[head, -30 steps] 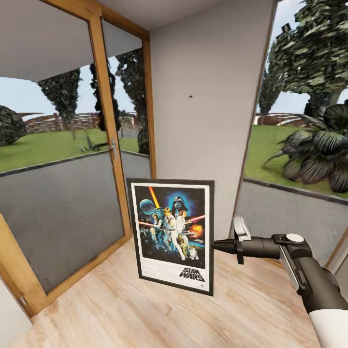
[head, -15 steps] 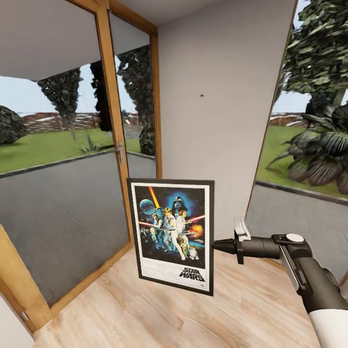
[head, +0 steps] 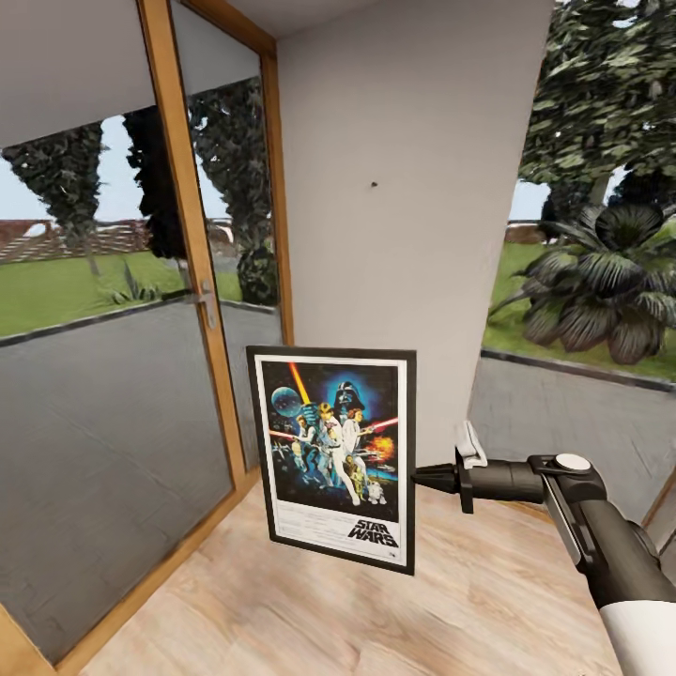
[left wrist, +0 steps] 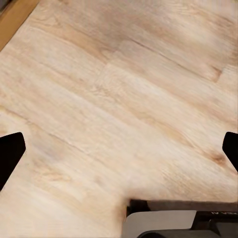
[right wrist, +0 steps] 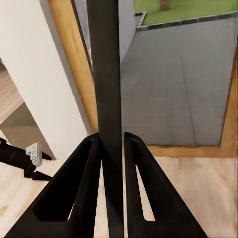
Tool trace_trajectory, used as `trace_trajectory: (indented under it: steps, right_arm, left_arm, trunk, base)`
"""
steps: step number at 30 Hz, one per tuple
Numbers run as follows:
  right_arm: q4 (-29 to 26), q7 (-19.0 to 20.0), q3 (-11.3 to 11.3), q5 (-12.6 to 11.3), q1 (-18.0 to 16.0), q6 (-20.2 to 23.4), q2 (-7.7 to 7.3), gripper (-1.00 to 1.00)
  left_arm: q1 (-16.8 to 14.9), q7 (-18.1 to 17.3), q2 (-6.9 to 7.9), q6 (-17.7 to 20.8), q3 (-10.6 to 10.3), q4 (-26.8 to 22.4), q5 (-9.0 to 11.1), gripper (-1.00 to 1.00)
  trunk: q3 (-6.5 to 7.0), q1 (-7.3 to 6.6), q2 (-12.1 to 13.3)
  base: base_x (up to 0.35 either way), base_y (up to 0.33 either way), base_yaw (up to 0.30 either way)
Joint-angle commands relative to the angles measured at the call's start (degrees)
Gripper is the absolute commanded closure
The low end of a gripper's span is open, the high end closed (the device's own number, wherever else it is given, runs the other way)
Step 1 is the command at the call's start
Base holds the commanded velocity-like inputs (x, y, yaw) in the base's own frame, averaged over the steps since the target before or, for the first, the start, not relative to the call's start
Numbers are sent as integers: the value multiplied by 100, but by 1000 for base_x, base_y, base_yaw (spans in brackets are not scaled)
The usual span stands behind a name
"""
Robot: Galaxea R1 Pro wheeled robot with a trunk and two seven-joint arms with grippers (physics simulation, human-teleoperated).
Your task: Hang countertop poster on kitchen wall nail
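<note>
Below one wall nail (head: 374, 184), right claw (head: 416, 478) grips one poster (head: 333, 454).

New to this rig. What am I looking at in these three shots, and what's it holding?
These are simulator renders of a wheeled two-armed robot. The head view looks forward and down: the right hand grips the framed poster by its right edge, holding it upright above the wood floor. On the pale wall ahead, a small dark wall nail sits well above the poster. The right wrist view looks along that hand's fingers, clamped on the poster's black edge. The left wrist view shows the left hand spread open over bare floor.
</note>
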Motion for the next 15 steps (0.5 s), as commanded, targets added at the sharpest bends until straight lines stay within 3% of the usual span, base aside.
trace_trajectory:
  steps: [1,15]
  right_arm:
    - [0,35,-1,-9,-3,79,1,100]
    - [3,33,-1,-9,-3,78,1,100]
  left_arm:
    - [5,-36,-2,-10,19,-2,0,-100]
    - [3,-36,-2,-4,20,-2,-2,-100]
  trunk:
    - [0,4,-3]
    - [0,4,-3]
  base:
    - [229,285,-226]
    - [223,289,-31]
